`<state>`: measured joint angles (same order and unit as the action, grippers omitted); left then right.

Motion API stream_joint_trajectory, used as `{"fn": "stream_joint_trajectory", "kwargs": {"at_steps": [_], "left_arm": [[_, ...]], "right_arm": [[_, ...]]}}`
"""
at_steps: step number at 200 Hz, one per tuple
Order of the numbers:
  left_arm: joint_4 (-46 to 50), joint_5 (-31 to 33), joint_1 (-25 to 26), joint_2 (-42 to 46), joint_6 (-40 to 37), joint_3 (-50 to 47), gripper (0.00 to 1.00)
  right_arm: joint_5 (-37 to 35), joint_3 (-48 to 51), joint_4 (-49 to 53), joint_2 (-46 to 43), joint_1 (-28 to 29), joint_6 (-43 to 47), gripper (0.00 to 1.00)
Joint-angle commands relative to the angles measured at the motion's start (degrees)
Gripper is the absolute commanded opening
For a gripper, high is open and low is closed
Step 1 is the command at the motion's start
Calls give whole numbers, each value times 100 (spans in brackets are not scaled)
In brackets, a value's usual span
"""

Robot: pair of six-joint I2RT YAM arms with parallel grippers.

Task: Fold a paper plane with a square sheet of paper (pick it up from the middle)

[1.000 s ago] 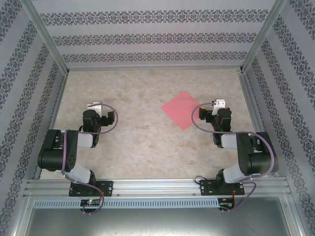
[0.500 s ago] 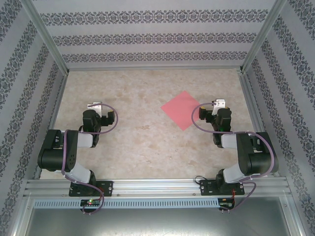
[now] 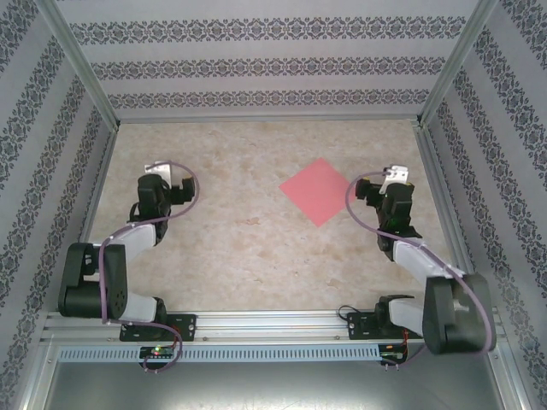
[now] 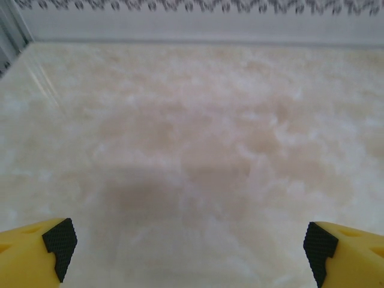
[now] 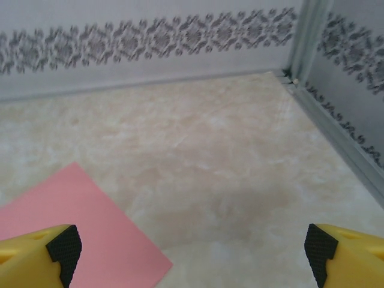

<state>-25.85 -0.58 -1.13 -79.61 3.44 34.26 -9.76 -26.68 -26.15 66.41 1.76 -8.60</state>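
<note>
Step in hand: approach, ahead of the first pickup. Judged from the flat sheet, at the very start of the job, with no fold apparent.

At far left: left claw (image 3: pixel 161 172), held over bare table (image 3: pixel 248 243), well apart from the sheet. Jaws spread wide in the left wrist view, nothing between them, marbled tabletop ahead.

Right of centre: square sheet of paper (image 3: pixel 318 191), salmon pink, lying flat on the table, turned cornerwise with one corner toward the arms. Touched by neither claw.

At right: right claw (image 3: pixel 395 173), near the sheet's right corner, not in contact. Jaws likewise spread wide and empty. In the right wrist view, one corner of the sheet low and to the left, running behind the left fingertip.

Next move, as a judgement:
- Bring the right claw leftward over the middle of the sheet.
- Lower to the surface and close gently to pinch up the thin paper.
- Expect difficulty: flat paper on a smooth top, with no edge to get under, likely to slide or crumple under too firm a pinch.
- Keep the left claw ready to come across and steady the sheet.

Hidden or unclear:
- Height of either claw above the table: not readable from overhead.
- Most of the sheet: cut off at the lower left edge of the right wrist view.
- Fingertips: cropped at the bottom edge of both wrist views.
- Faint creases, if any: too fine to tell at this distance.
</note>
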Motion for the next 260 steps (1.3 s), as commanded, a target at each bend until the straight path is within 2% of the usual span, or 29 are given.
{"fn": "stream_joint_trajectory", "kwargs": {"at_steps": [1,22,41,58,85,151,202,260], "left_arm": [[1754,293,41,269,659,625,100],[3258,440,32,252,1777,1474,100],[4301,-109,33,-16,1917,2224,100],[4663,-524,33,-199,1986,2569,100],[4634,-982,35,-238,2205,2615,100],[4585,-1917,46,-815,2398,2797,100],[4414,-2444,160,-1192,2605,2937,100],[4369,-2648,530,-1411,2705,2996,100]], "right_arm": [[-351,-650,2028,-301,130,-1007,98],[-146,-1159,2817,-248,210,-1679,98],[491,-1604,3175,110,267,-2137,98],[998,-2118,3563,686,356,-2485,98],[1487,-2958,4013,1764,648,-2665,98],[1897,-4460,4483,3891,921,-3094,97],[1651,-4994,4988,4626,940,-3184,97],[1579,-4712,5323,4726,1035,-3386,98]]}}
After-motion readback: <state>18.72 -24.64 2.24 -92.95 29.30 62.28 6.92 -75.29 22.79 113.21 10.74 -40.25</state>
